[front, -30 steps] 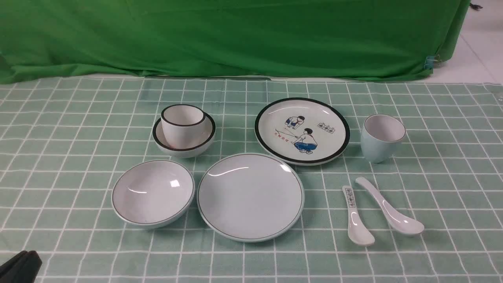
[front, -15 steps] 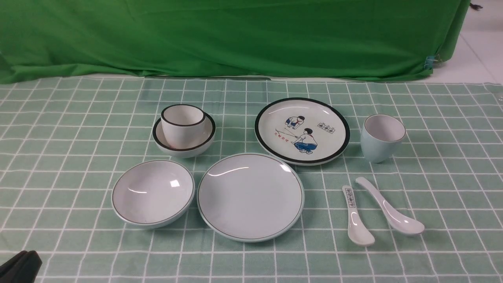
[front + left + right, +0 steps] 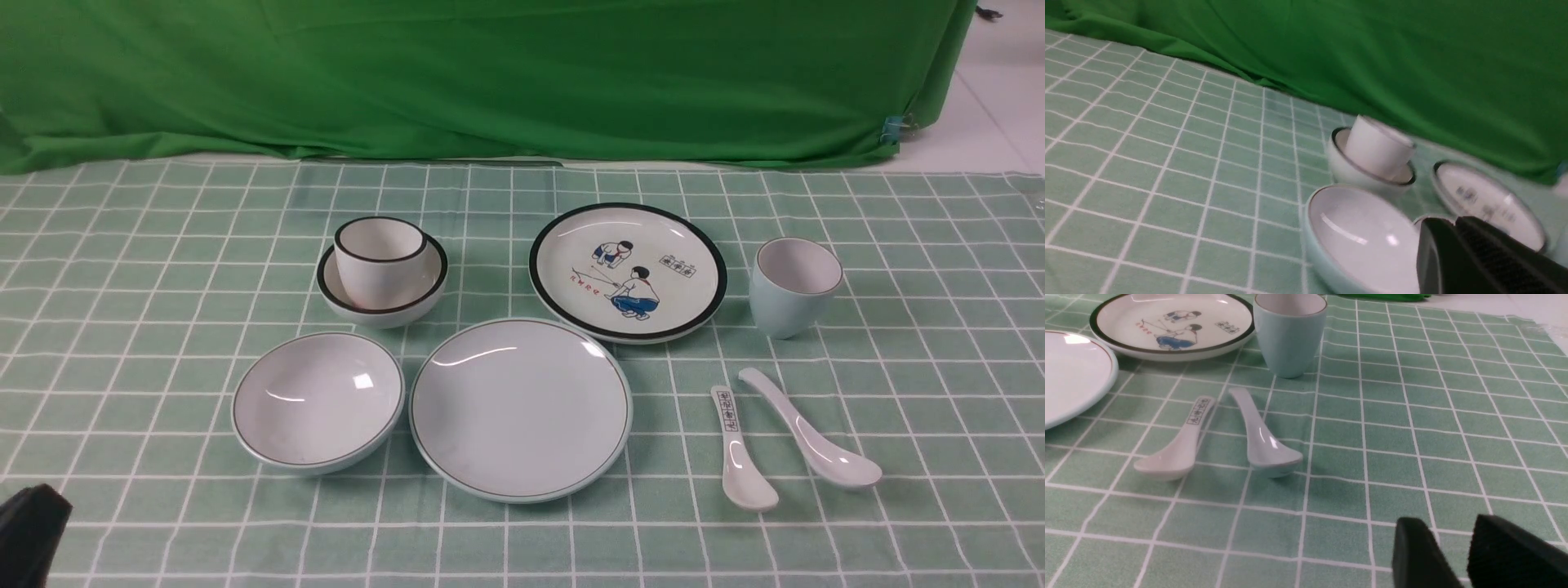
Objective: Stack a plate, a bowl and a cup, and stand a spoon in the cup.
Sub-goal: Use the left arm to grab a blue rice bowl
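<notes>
Here, separate tableware rests on a gridded green worktop (image 3: 522, 539).

At the near left edge, the left fingers (image 3: 1447, 222) are shut, angled toward the dishes; the right fingers (image 3: 1447, 522) stand parted, holding nothing. Farther in, the smooth pale bowl (image 3: 318, 400) sits left of the flat round plate (image 3: 521, 408); right of that, beyond a gap, lie a lettered spoon (image 3: 741, 457) and the glossy plain spoon (image 3: 812, 433). Farther still, the rounded blue cup (image 3: 792, 286) stands upright, open cloth to its right.
</notes>
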Controlling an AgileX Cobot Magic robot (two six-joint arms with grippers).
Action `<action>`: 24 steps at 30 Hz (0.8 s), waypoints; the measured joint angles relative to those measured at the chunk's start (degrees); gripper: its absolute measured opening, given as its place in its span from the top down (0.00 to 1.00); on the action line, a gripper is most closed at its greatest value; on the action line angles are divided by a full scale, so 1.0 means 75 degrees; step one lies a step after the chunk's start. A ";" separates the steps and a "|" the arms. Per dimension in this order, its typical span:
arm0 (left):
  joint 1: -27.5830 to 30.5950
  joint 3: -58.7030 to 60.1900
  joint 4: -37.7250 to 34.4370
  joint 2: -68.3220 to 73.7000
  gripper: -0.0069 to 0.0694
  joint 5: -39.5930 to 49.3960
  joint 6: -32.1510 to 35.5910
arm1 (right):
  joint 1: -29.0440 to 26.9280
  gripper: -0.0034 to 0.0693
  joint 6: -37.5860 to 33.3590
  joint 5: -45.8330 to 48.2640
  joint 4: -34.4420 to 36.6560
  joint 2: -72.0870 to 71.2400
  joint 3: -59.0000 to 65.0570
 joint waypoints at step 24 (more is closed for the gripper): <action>-0.0575 -0.4599 -0.0425 0.4014 0.89 0.4553 0.2598 | 0.0000 0.62 0.0000 -0.0017 0.0000 0.0000 0.0000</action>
